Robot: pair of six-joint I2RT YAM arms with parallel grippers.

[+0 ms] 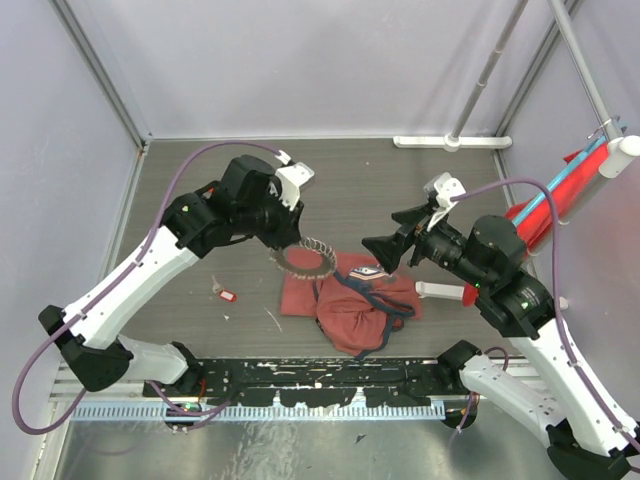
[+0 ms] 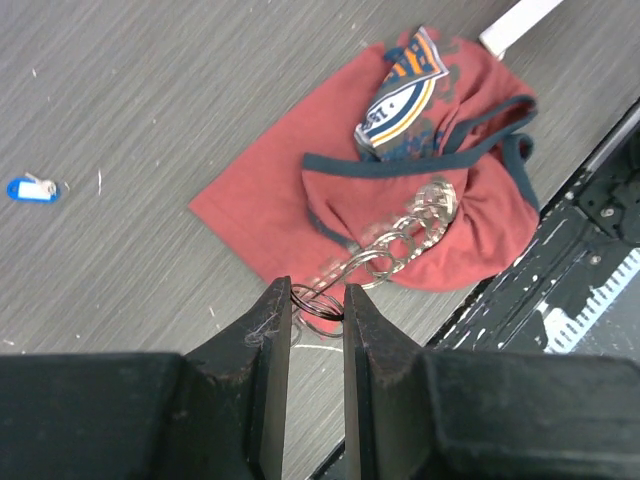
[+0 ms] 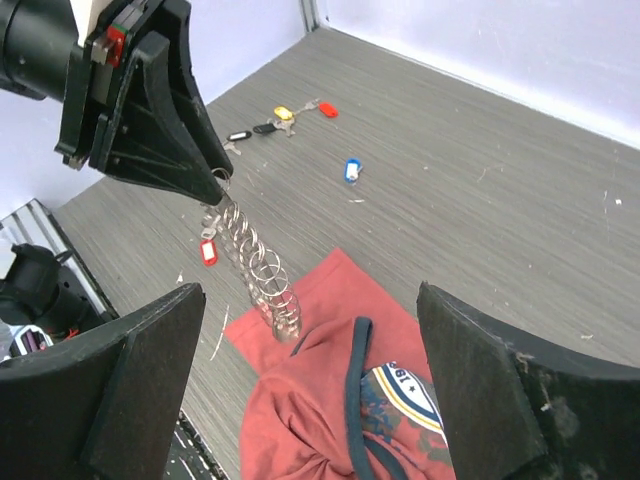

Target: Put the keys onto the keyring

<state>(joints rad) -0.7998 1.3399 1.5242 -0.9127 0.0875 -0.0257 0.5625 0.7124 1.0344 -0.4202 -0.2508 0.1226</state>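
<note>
The keyring (image 1: pixel 306 259) is a string of silvery wire rings hanging from my left gripper (image 1: pixel 289 243). In the left wrist view the gripper (image 2: pixel 318 297) is shut on the top ring, and the keyring (image 2: pixel 400 235) hangs in the air above the dark-red cloth bag (image 2: pixel 290 205). My right gripper (image 1: pixel 384 250) is open and empty above the bag (image 1: pixel 350 305). The right wrist view (image 3: pixel 310 295) shows the keyring (image 3: pixel 255 265) and the bag (image 3: pixel 320 410) below it. Loose keys lie on the table: red (image 3: pixel 208 252), blue (image 3: pixel 351 170), yellow (image 3: pixel 283 112), black (image 3: pixel 240 135). One red key (image 1: pixel 226 295) shows from above.
A white bar lies right of the bag. A red cloth with a blue edge hangs from the rack at the right. A white bar (image 1: pixel 450 142) lies at the back. A black rail (image 1: pixel 330 375) runs along the near edge.
</note>
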